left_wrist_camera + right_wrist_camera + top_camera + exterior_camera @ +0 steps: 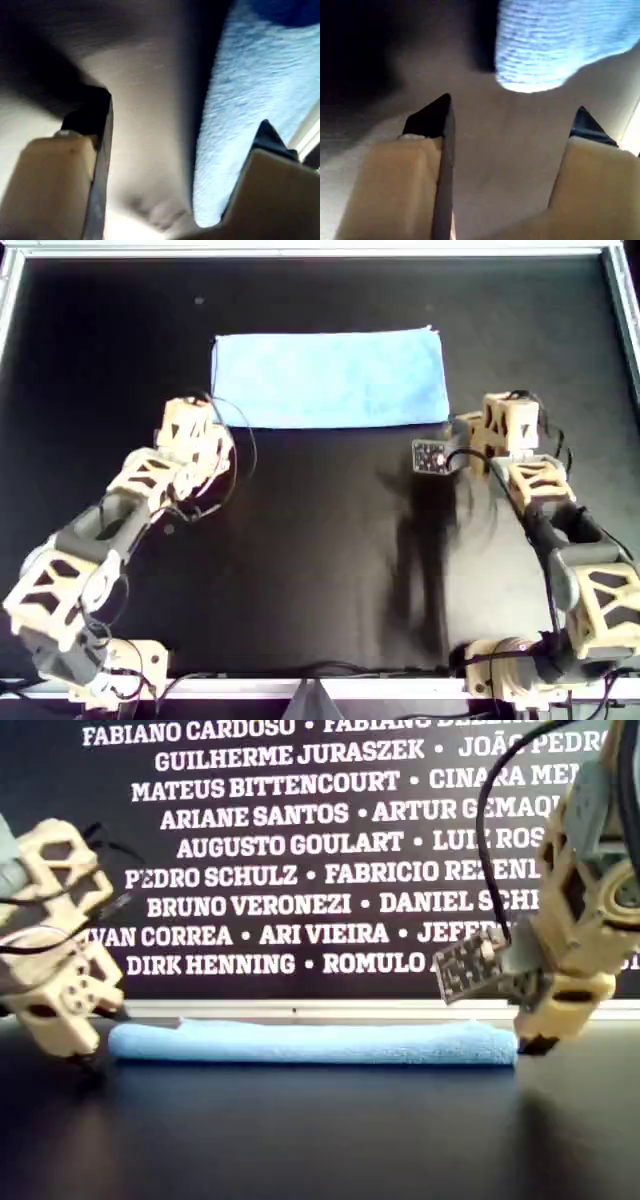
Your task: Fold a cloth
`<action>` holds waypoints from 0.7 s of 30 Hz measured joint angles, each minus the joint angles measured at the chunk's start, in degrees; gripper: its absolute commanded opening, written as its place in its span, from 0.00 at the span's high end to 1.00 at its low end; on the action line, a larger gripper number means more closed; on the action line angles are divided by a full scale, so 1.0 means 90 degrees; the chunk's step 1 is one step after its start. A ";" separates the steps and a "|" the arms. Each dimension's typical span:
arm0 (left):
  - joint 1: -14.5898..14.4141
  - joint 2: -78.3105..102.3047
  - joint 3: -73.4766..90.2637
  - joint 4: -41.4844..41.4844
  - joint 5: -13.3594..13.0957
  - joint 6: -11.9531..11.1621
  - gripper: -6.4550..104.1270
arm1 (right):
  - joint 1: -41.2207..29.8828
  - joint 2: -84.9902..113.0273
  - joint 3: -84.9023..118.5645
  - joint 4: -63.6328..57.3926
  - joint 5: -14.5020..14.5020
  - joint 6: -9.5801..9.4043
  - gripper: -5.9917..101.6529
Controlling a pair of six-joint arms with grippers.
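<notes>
The light blue cloth [330, 377] lies flat on the black table as a wide rectangle at the far middle of the overhead view, and as a low blue strip [310, 1043] in the exterior view. My left gripper [197, 425] hovers just off the cloth's near corner on the overhead view's left. In the left wrist view it [177, 122] is open, with the cloth edge [250, 100] beside one finger. My right gripper [497, 423] sits just off the other near corner, open [507, 120] with nothing in it, and the cloth corner [555, 45] lies ahead of its tips.
The black table [320, 560] is bounded by a metal frame [300, 250]. A dark banner with white names [300, 850] stands behind the table in the exterior view. Cables run along both arms. A small camera board [431, 456] juts from the right wrist.
</notes>
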 measured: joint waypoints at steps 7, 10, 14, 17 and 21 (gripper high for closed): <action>0.0000 -0.0088 -0.0264 0.0000 -0.0020 0.0000 0.04 | 0.0010 -0.0186 -0.0059 0.0000 0.0020 0.0000 0.04; 0.0000 -0.0088 -0.0400 0.0000 -0.0039 0.0000 0.04 | 0.0010 -0.0254 -0.0068 0.0000 0.0020 0.0000 0.04; 0.0000 -0.0088 -0.0469 -0.0068 -0.0039 0.0000 0.04 | 0.0010 -0.0283 -0.0088 0.0000 0.0000 0.0000 0.04; 0.0000 -0.0186 -0.0469 -0.0264 -0.0039 0.0000 0.04 | 0.0049 -0.0605 -0.0420 0.0000 0.0000 0.0000 0.04; 0.0000 -0.0537 -0.0518 -0.0566 -0.0049 0.0000 0.04 | 0.0254 -0.1387 -0.1338 -0.0010 0.0000 0.0000 0.04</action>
